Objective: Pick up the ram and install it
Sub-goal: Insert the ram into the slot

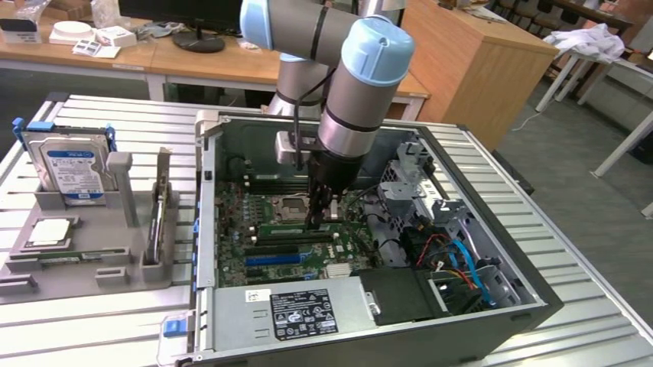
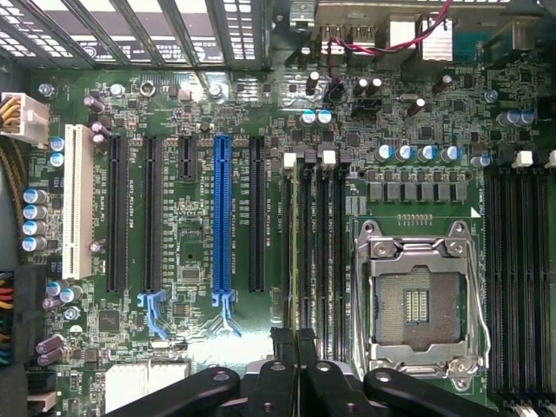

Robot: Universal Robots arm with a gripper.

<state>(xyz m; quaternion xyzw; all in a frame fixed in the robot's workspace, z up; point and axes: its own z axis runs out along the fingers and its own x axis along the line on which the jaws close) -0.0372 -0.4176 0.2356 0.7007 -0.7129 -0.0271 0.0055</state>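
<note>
The ram [image 1: 287,227], a narrow green stick, stands on edge in a memory slot beside the CPU socket [image 1: 290,205] inside the open computer case [image 1: 209,229]. My gripper [image 1: 324,219] reaches straight down into the case, shut, with its tips down at the stick's end nearest the exterior view's right. In the wrist view the black fingers [image 2: 287,352] are closed right over the outermost of the black memory slots, where the ram [image 2: 292,261] shows as a thin edge running away from them. The ram is between the fingers.
A grey holder tray [image 1: 72,271] at the exterior view's left carries a blue-labelled hard drive [image 1: 72,164], a CPU [image 1: 49,233] and a thin board on edge [image 1: 158,214]. Drive cage and cables [image 1: 459,260] crowd the case's right. Blue and black expansion slots [image 2: 221,217] lie beside the memory slots.
</note>
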